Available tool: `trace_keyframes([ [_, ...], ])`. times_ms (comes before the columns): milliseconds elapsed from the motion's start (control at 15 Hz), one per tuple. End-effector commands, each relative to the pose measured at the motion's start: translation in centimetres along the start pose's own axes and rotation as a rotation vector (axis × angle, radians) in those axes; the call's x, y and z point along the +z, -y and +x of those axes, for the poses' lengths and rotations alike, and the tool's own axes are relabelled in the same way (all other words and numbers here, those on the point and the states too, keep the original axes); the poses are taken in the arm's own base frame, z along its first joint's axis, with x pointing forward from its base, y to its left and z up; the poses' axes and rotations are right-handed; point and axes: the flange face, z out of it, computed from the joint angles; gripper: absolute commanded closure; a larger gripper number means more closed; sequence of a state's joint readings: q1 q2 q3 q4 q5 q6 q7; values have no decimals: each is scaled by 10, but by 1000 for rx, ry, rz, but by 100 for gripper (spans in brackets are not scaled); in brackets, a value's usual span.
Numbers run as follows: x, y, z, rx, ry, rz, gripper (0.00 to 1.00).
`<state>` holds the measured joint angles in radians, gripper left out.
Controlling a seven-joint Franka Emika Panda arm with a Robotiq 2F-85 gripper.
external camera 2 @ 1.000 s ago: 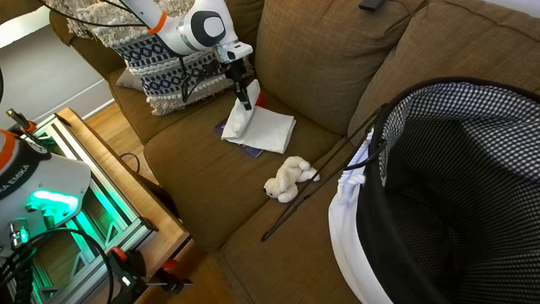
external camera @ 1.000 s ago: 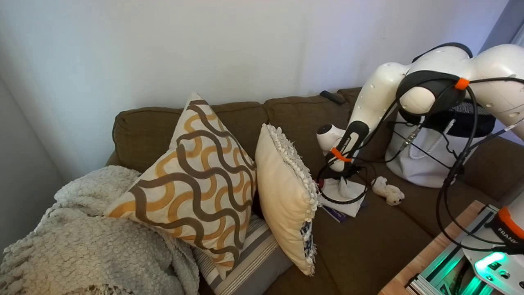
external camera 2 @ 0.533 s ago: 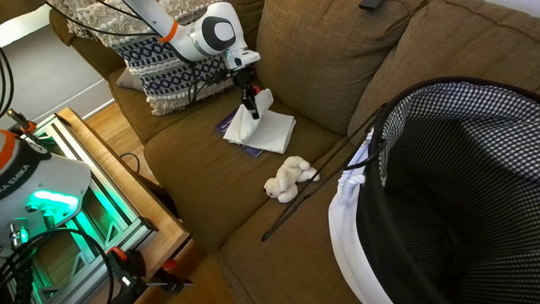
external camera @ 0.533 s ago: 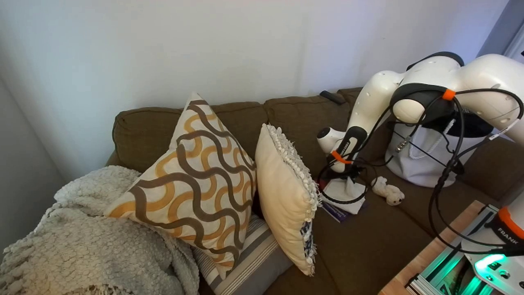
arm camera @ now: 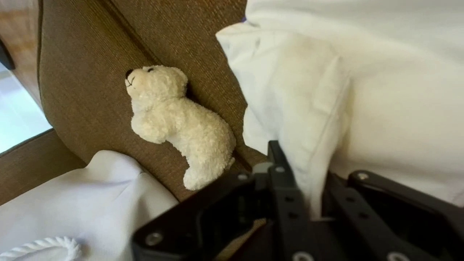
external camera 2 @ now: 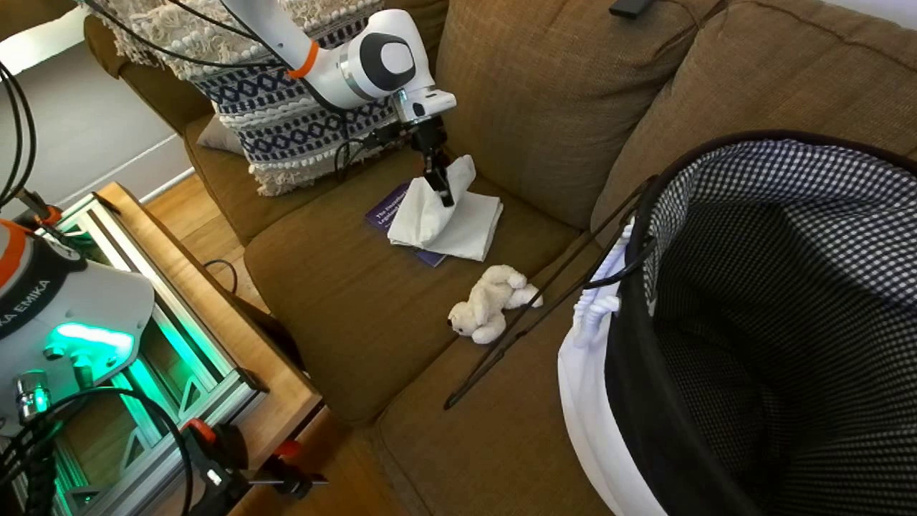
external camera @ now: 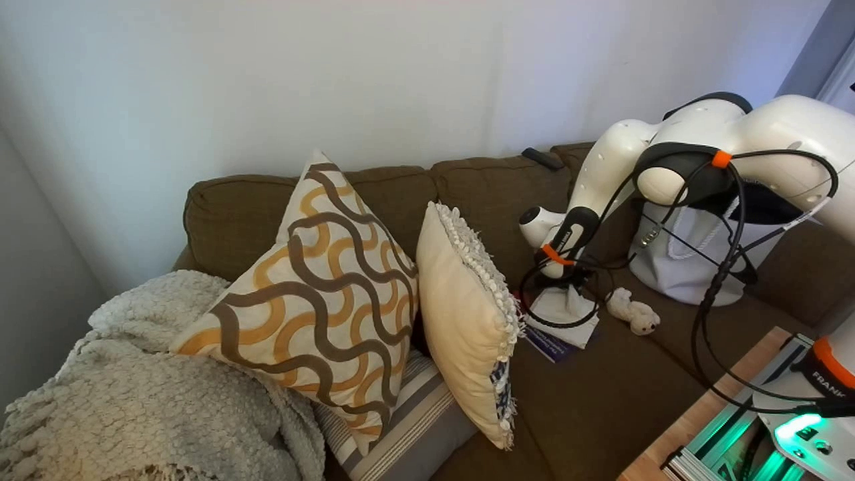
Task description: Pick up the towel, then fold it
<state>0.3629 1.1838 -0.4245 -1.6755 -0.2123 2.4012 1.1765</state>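
Observation:
The white towel lies in layers on the brown sofa, partly over a purple book. It shows in both exterior views and fills the right of the wrist view. My gripper points down over the towel, its fingers closed around a raised fold. In the wrist view the fold runs up between the two fingers. A flap of towel stands up beside the fingers, while the lower layers lie flat. The right fingertip is hidden behind the cloth.
A white plush bear lies beside the towel, left in the wrist view. A large basket with a black rim stands on the sofa, its thin black rods reaching toward the bear. A tasselled pillow stands on the towel's far side.
The gripper has moved toward the bear and basket and slightly down, drawing the raised towel fold with it. More of the purple book is uncovered. The bear and basket have not moved.

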Motion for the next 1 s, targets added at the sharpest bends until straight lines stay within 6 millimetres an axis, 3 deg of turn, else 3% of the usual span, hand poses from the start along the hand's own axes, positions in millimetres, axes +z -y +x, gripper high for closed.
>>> trace_keyframes([
  [0, 5, 6, 14, 5, -18, -31, 69],
  [333, -5, -6, 27, 33, -9, -85, 33],
  [600, -31, -27, 23, 32, -33, -48, 1],
  [867, -77, -32, -22, -145, -105, 131, 0],
  [933, -57, -16, 9, -71, -95, 71, 0],
])
